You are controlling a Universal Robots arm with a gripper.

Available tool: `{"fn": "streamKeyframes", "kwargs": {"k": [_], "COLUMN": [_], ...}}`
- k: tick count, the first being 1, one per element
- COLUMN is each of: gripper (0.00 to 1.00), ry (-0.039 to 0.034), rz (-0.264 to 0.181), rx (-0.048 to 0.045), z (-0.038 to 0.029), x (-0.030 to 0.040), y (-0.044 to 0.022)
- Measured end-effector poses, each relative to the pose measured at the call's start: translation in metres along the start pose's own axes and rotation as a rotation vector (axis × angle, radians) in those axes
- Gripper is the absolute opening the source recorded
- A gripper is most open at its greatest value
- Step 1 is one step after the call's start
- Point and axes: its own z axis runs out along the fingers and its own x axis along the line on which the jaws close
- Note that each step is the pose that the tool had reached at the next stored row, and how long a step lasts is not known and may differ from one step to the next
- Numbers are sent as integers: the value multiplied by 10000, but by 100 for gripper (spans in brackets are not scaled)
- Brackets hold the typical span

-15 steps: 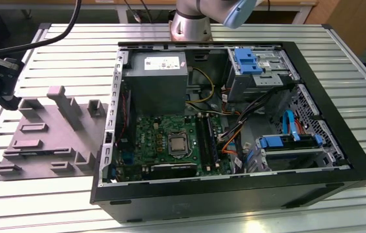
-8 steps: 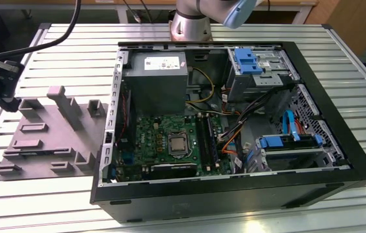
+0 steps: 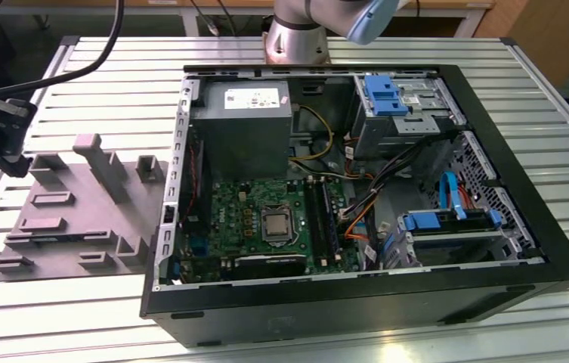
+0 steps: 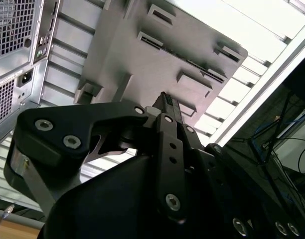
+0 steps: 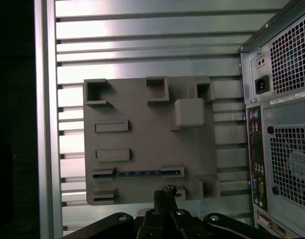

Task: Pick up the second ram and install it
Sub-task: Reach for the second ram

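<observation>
The second ram (image 5: 138, 173) is a thin dark stick lying on edge between two low holders of the pale grey moulded tray (image 5: 142, 134). In the second wrist view the ram (image 4: 185, 59) appears as a dark line across the tray (image 4: 122, 59). My gripper (image 5: 165, 193) hovers above the tray's edge, a short way from the stick, with its black fingertips pressed together and nothing between them. The exterior view has the gripper (image 3: 7, 155) at the far left, above the tray's (image 3: 72, 219) far left corner.
An open black computer case (image 3: 365, 302) lies to the exterior view's right of the tray, with the motherboard (image 3: 264, 219), its memory slots (image 3: 323, 215) and the silver processor (image 3: 276, 222) showing. Cables and blue drive brackets fill its right half. The table is slatted metal (image 5: 142, 55).
</observation>
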Motion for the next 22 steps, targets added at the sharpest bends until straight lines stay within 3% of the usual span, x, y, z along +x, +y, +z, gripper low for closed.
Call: {"fn": "streamKeyframes", "kwargs": {"k": [22], "gripper": [11], "ry": [1], "rz": [0], "rx": [0], "z": [119], "x": [87], "y": [-14]}}
